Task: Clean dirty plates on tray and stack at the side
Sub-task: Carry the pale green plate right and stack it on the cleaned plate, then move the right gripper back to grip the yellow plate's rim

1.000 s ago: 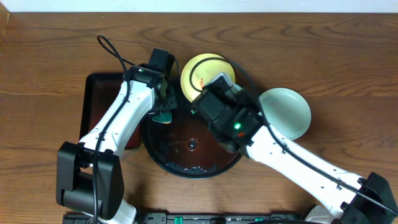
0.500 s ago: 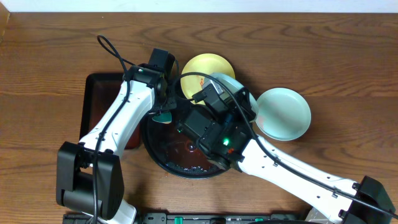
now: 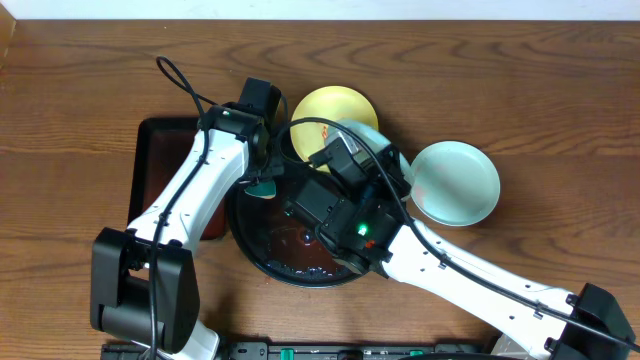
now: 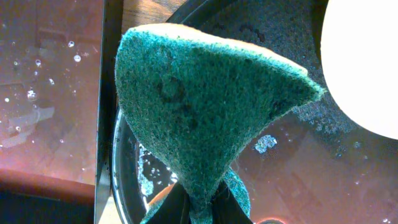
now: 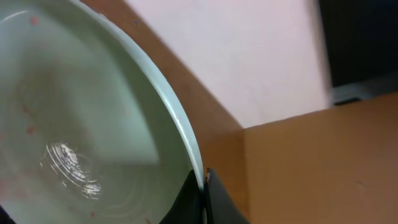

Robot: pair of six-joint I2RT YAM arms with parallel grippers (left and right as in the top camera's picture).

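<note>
Overhead: a round black tray (image 3: pixel 262 245) sits mid-table, with a rectangular tray (image 3: pixel 155 165) just beside it on the left. A yellow plate (image 3: pixel 335 110) lies at the round tray's far edge. One blue-green plate (image 3: pixel 465 185) rests on the table to the right.

Left wrist: the left gripper (image 4: pixel 198 208) is pinched on a green scouring sponge (image 4: pixel 199 106) above the wet tray.

Right wrist: the right gripper (image 5: pixel 204 190) clamps the rim of a second blue-green plate (image 5: pixel 81 112).

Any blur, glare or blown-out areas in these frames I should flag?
Overhead: evenly lit and sharp, small glints on the black tray. Left wrist: sponge crisp, but a pale plate at top right is blown out white. Right wrist: held blue-green plate soft, with a bright glare patch.
</note>
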